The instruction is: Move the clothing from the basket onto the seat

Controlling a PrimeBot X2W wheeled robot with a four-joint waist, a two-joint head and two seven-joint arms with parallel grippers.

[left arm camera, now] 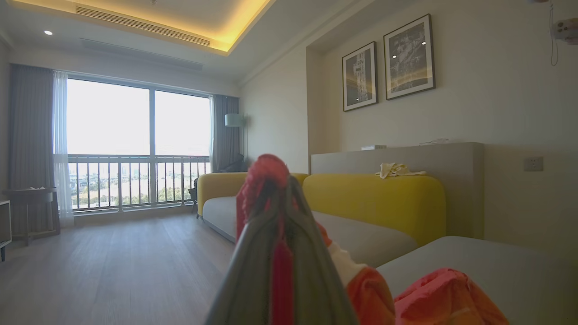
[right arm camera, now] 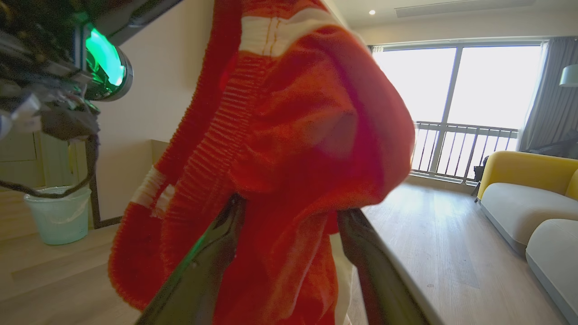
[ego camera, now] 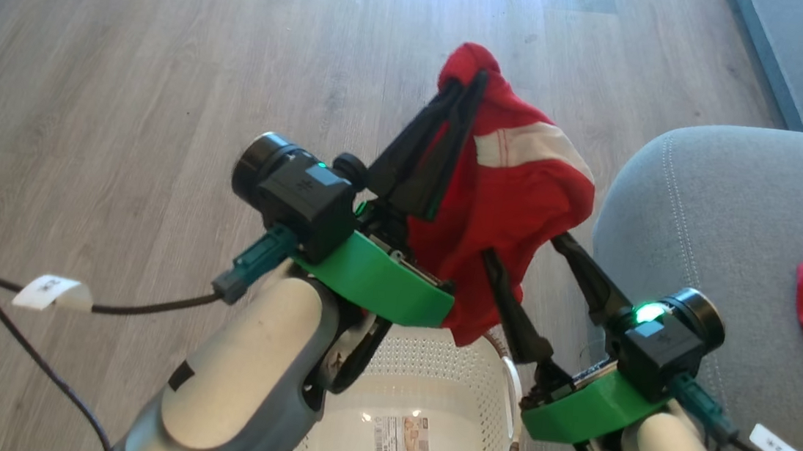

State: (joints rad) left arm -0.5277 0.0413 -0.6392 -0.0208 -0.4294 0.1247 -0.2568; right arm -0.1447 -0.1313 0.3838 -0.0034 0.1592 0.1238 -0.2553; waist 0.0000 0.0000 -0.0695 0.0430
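A sticker (ego camera: 401,434) is seen in the basket (ego camera: 432,361). A red, white-striped garment (ego camera: 515,192) is clamped by the left end effector (ego camera: 470,85); the right end effector (right arm camera: 293,205) is spread.

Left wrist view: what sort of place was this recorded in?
Most likely a home living room: a yellow-backed sofa, two framed pictures hung above it, and a wide curtained window, all over wood-look flooring.

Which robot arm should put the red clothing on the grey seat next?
Right. The left gripper is shut on the red garment, holding it up above the basket. The right gripper is nearer the seat, and it is open, with the cloth hanging between its fingers, ready to be taken over.
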